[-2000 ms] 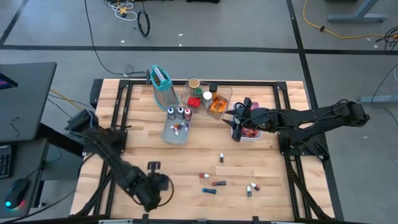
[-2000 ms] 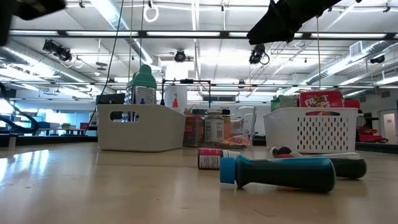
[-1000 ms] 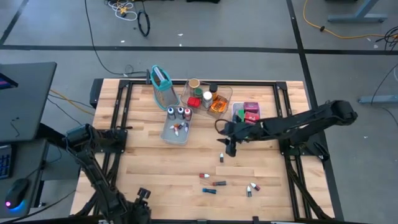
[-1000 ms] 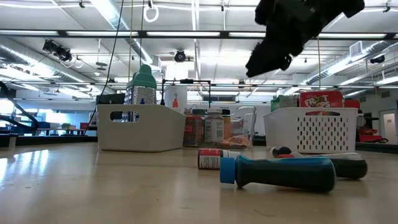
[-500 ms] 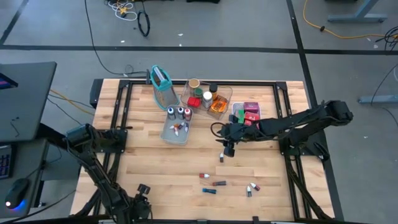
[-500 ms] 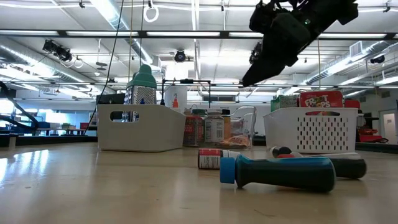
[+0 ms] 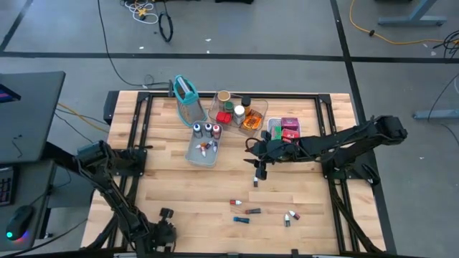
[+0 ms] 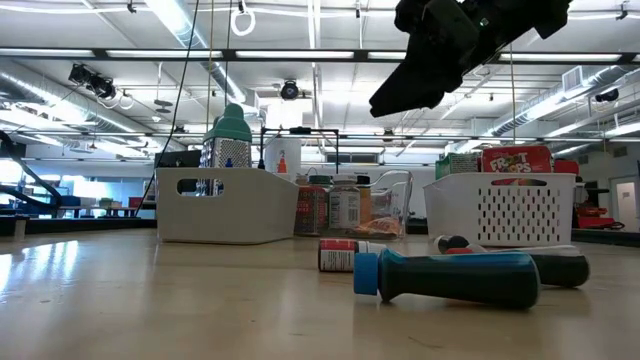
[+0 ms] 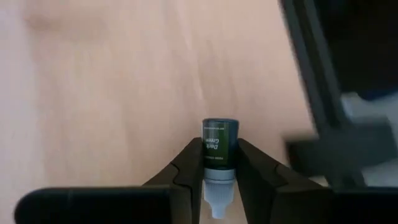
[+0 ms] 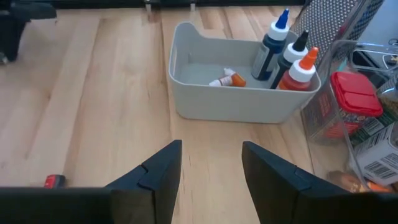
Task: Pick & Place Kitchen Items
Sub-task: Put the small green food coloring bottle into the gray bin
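My left gripper [image 7: 166, 215] is at the table's near left corner, shut on a small dark green vial [image 9: 219, 140] with a white cap. My right gripper [image 7: 258, 170] hangs open over the table's middle with nothing between its fingers [image 10: 211, 149]; the low view shows it high up [image 8: 395, 95]. Just nearer than it, a small vial [image 7: 255, 182] lies on the wood. Several more vials lie toward the near edge, among them a red-capped one [image 7: 235, 203] and a teal-capped one [image 7: 241, 219], which is large in the low view [image 8: 450, 278]. My left gripper pinches the vial's body just beyond the white cap [image 9: 217, 163] between its two fingers [image 9: 189, 165]. The vial lies along the fingers, its cap toward the wrist and its dark end past the fingertips. The fingers slant down at the wood; whether the vial touches it, I cannot tell.
A grey tray [image 7: 203, 147] with squeeze bottles, a clear tray [image 7: 244, 115] of jars and a white basket [image 7: 285, 132] of packets stand along the far side, with a teal-rimmed holder [image 7: 185, 92] behind. Black frame rails [image 7: 136, 154] run along the table's sides.
My left gripper has sunk toward the wood at the near left corner and closed on the vial. My right gripper has moved down and nearer, away from the white basket, and rolled a little about its own line.
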`<state>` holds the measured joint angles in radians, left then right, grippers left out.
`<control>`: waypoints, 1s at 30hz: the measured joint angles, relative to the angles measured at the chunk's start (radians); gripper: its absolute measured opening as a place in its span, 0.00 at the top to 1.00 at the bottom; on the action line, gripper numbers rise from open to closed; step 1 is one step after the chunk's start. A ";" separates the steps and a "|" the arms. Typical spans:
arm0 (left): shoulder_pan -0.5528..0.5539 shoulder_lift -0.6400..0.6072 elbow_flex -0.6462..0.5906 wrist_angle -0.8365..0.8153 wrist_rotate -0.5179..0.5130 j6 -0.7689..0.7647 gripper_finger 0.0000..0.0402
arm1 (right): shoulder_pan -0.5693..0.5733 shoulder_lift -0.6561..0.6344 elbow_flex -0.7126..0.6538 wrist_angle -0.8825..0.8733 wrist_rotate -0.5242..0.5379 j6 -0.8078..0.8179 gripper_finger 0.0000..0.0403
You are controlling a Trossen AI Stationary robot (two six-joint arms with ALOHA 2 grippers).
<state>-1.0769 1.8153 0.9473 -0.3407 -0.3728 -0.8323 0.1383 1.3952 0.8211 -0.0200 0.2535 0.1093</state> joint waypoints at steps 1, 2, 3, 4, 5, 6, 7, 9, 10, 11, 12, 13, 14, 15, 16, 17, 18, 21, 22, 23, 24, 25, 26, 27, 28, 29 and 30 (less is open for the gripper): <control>0.005 0.002 -0.001 0.007 -0.053 -0.021 0.81 | 0.000 0.000 0.000 0.000 0.000 -0.001 0.56; 0.012 0.005 -0.002 0.013 -0.116 -0.061 0.81 | 0.000 0.000 0.000 0.000 0.000 -0.001 0.56; 0.024 0.006 -0.006 0.011 -0.172 -0.115 0.81 | 0.000 0.000 0.000 0.000 0.000 -0.001 0.56; 0.034 0.008 -0.010 0.000 -0.230 -0.177 0.80 | 0.000 0.000 0.000 0.000 0.000 -0.002 0.56; 0.045 0.011 -0.011 0.001 -0.286 -0.240 0.79 | 0.000 0.000 0.000 -0.001 0.000 -0.005 0.56; 0.058 0.010 -0.008 0.004 -0.317 -0.294 0.77 | 0.000 0.000 0.000 -0.001 0.000 -0.015 0.56; 0.074 0.008 -0.005 0.007 -0.332 -0.327 0.76 | 0.000 0.000 0.000 -0.001 0.000 -0.025 0.56; 0.114 0.008 -0.005 0.007 -0.341 -0.336 0.75 | 0.000 0.000 0.000 0.000 0.000 -0.046 0.56; 0.141 0.008 -0.006 0.005 -0.351 -0.322 0.75 | 0.000 0.000 0.000 0.003 -0.001 -0.050 0.56; 0.174 0.008 -0.006 0.007 -0.372 -0.302 0.76 | 0.000 0.000 0.000 0.006 -0.001 -0.051 0.56; 0.208 0.008 -0.005 0.009 -0.393 -0.274 0.78 | 0.000 0.000 0.000 0.006 -0.002 -0.050 0.56; 0.243 0.008 -0.005 0.010 -0.409 -0.251 0.79 | 0.000 0.000 0.000 0.005 -0.002 -0.048 0.56; 0.276 0.008 -0.005 0.006 -0.432 -0.230 0.80 | 0.000 0.000 0.000 0.005 -0.002 -0.046 0.56; 0.310 0.008 -0.005 0.005 -0.449 -0.223 0.81 | 0.000 0.000 0.000 0.006 -0.003 -0.046 0.56; 0.344 0.008 -0.005 0.009 -0.468 -0.219 0.81 | 0.000 0.000 0.000 0.006 -0.003 -0.046 0.56; 0.376 0.008 -0.005 0.013 -0.488 -0.229 0.81 | 0.000 0.000 0.000 0.005 -0.003 -0.046 0.56; 0.411 0.008 -0.005 0.020 -0.501 -0.241 0.81 | 0.000 0.000 0.000 0.006 -0.002 -0.046 0.56; 0.506 0.004 0.011 0.019 -0.510 -0.221 0.78 | 0.000 0.000 0.000 0.008 -0.002 -0.046 0.56; 0.532 -0.001 0.020 0.013 -0.511 -0.190 0.77 | 0.000 0.000 0.000 0.011 -0.002 -0.046 0.56; 0.553 -0.003 0.034 0.013 -0.513 -0.157 0.77 | 0.000 0.000 0.000 0.014 -0.002 -0.046 0.56; 0.570 -0.004 0.050 0.016 -0.511 -0.118 0.77 | 0.000 0.000 0.000 0.017 -0.002 -0.046 0.56; 0.584 -0.016 0.062 0.013 -0.508 -0.078 0.78 | 0.000 0.000 0.000 0.021 -0.002 -0.046 0.56; 0.594 -0.028 0.075 0.004 -0.516 -0.046 0.79 | 0.000 0.000 0.000 0.025 -0.002 -0.046 0.56; 0.606 -0.040 0.088 0.008 -0.528 -0.023 0.80 | 0.000 0.000 0.000 0.027 -0.002 -0.046 0.56; 0.617 -0.057 0.099 0.005 -0.548 -0.003 0.81 | 0.000 0.000 0.000 0.028 -0.002 -0.046 0.56; 0.628 -0.075 0.106 -0.024 -0.569 0.012 0.81 | 0.000 0.000 -0.001 0.031 -0.002 -0.046 0.56; 0.638 -0.096 0.112 -0.059 -0.593 0.028 0.81 | 0.000 0.000 -0.001 0.036 -0.002 -0.046 0.56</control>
<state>-0.4385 1.7193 1.0590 -0.4001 -0.9659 -0.8046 0.1383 1.3952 0.8204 0.0158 0.2520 0.0635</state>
